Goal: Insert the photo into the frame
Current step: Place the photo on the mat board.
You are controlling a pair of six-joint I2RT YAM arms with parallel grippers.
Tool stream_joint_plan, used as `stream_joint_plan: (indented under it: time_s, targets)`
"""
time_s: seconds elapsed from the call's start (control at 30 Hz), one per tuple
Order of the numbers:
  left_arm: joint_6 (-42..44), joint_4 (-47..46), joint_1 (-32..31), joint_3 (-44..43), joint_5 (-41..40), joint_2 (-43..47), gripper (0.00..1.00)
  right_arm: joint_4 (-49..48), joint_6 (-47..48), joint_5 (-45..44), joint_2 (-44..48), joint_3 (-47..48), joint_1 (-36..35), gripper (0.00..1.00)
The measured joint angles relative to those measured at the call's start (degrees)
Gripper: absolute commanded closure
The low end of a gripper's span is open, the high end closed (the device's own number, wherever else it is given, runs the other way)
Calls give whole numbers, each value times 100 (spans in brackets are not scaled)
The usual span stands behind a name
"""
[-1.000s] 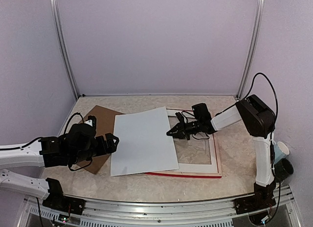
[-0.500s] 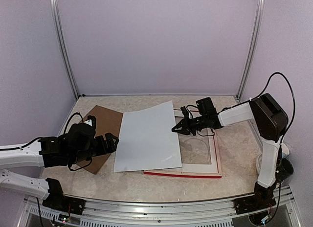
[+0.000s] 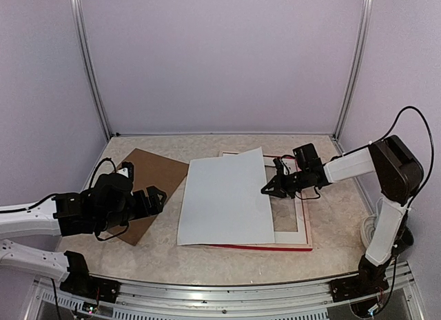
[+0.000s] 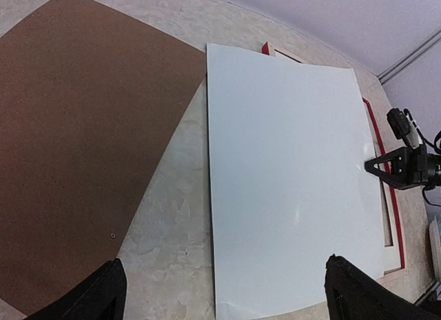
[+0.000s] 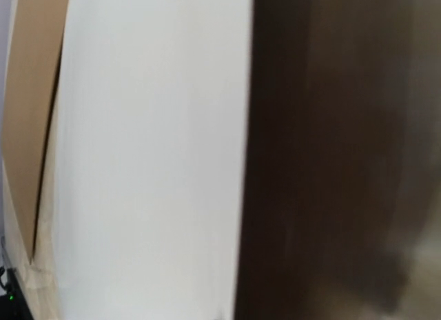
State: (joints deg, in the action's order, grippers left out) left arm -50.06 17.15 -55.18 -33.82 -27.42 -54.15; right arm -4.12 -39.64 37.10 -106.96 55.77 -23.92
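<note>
The photo (image 3: 224, 199) lies white back up in the middle of the table, its right part over the frame (image 3: 262, 246). The frame's red near and right edges show, and a strip of its far edge. My right gripper (image 3: 270, 190) is at the photo's right edge, shut on it, and that edge is slightly raised. The right wrist view is blurred; it shows the photo's white surface (image 5: 151, 154) beside a dark area. My left gripper (image 3: 153, 199) is open and empty, left of the photo. In the left wrist view the gripper (image 4: 224, 296) hovers left of the photo's (image 4: 289, 168) near left corner.
The brown backing board (image 3: 155, 178) lies flat at the left, also in the left wrist view (image 4: 76, 141). The white mat border (image 3: 287, 229) sits in the frame, partly under the photo. Enclosure walls and metal posts ring the table.
My right gripper has pulled the photo to the right, further over the frame and away from the backing board. The left arm has stayed put.
</note>
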Motion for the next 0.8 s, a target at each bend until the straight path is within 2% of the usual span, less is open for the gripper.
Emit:
stream_joint_plan:
  time_s: [0.8]
  targets:
    - [-28,2,9,83,0,81,1,785,859,-476,461,-293,743,100]
